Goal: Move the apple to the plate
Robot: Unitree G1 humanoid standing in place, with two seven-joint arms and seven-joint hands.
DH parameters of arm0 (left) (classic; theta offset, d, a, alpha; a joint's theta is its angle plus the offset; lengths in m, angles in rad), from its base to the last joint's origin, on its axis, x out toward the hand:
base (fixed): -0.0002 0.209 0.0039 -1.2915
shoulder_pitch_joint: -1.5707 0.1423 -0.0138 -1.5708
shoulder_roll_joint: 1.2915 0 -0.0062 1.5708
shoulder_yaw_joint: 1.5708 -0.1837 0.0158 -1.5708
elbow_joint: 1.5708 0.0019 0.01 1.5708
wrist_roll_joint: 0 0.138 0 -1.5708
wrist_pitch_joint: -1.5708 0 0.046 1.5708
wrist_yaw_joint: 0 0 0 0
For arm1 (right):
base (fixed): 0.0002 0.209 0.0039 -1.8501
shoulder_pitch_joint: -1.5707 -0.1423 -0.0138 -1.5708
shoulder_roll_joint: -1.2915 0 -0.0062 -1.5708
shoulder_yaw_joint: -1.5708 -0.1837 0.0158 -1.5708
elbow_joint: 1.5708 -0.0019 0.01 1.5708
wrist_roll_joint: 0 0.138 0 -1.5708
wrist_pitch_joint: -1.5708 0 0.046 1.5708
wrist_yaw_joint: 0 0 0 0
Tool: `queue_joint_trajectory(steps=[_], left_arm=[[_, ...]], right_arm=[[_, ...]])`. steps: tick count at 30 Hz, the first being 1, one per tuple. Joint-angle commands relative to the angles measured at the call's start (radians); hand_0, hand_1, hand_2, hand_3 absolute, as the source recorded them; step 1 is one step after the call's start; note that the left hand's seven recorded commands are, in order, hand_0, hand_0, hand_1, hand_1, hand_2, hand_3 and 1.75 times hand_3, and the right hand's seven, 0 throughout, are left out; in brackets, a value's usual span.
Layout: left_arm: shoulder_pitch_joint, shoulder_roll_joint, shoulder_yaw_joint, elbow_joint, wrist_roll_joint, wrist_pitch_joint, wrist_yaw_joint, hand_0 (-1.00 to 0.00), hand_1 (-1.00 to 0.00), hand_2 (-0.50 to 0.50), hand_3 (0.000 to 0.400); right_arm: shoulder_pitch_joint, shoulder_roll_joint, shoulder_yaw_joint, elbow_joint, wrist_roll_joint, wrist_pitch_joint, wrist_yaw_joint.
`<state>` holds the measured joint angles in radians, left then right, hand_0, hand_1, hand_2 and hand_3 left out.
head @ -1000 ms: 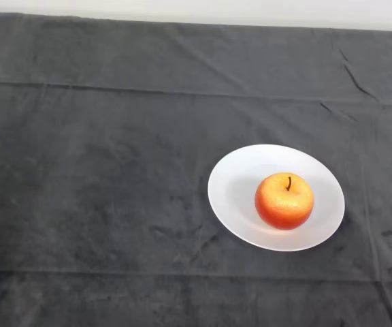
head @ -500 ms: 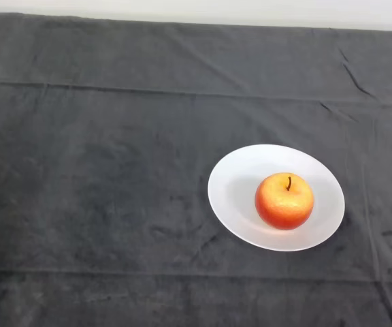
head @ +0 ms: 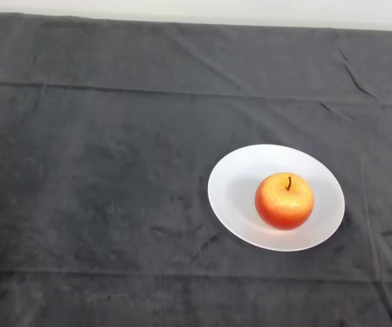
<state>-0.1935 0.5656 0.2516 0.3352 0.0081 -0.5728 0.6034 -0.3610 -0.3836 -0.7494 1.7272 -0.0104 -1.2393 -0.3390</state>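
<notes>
The red-orange apple (head: 284,200) sits upright on the white plate (head: 237,178), which rests on creased dark cloth (head: 101,170); beyond it, perhaps a pale wall (head: 250,10).

Apple (head: 284,200) (stem up) on plate (head: 240,178) — dark cloth (head: 101,170).

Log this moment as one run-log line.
apple: upright on plate, stem up | plate: white, on dark cloth | hand: not in view | task: apple on plate

Red-orange apple (head: 284,201) sits upright, stem up; it rests on the white plate (head: 240,180).
</notes>
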Motion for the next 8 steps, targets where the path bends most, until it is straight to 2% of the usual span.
queue_joint_trajectory(steps=[1,8], left_arm=[[-0.054,-0.018,0.029,0.033,0.025,0.005,-0.009,0.00,0.00,0.00,0.000],[-0.056,-0.026,0.037,0.030,0.031,0.008,-0.020,0.00,0.00,0.00,0.000]], right_arm=[[0.048,0.140,0.0041,0.069,0.0155,0.061,0.0036],[0.048,0.140,0.0048,0.069,0.0161,0.061,0.0036]])
